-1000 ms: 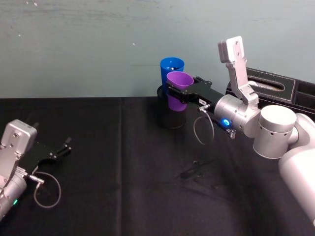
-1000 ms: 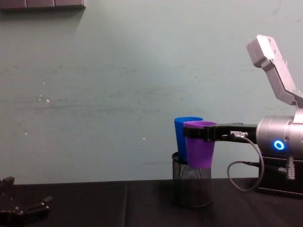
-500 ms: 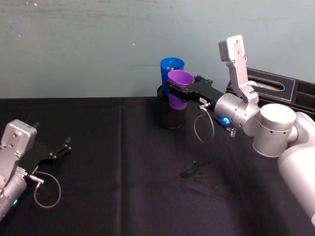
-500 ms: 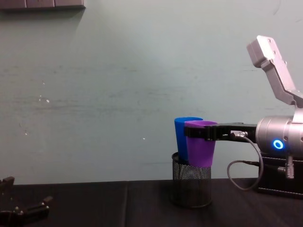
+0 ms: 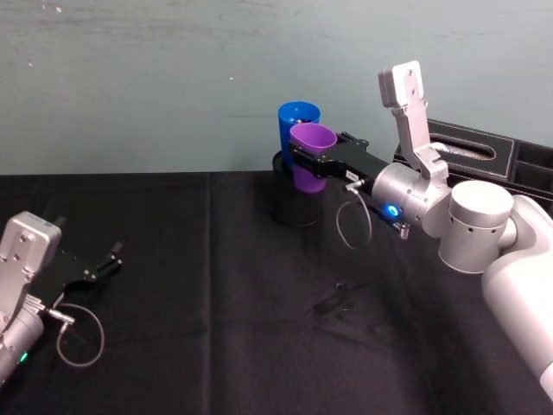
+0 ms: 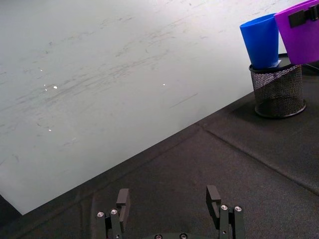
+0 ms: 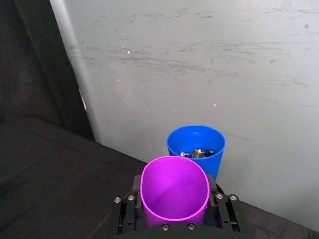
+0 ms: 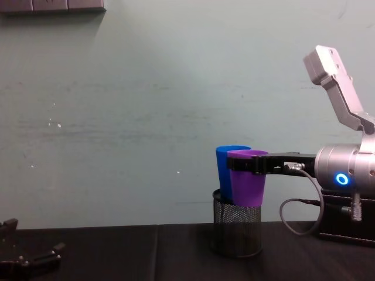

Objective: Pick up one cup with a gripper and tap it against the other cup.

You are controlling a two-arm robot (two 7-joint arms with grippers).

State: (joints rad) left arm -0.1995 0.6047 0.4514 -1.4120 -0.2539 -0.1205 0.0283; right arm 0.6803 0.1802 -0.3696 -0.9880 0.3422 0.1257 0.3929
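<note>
Gripping the purple cup (image 5: 313, 138), right gripper (image 5: 311, 161) nudged slightly toward the blue cup (image 5: 289, 134); we judged tap imminent, left gripper (image 5: 102, 264) parked open.

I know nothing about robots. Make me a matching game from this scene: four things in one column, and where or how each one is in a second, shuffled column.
Things:
1. purple cup
2. blue cup
3. mesh holder
4. left gripper

States:
A. stands on the black table
B. open, idle on the robot's left
C. clamped in the right gripper, off the table
D. sits on top of the mesh holder

Pairs: 1-C, 2-D, 3-A, 4-B
</note>
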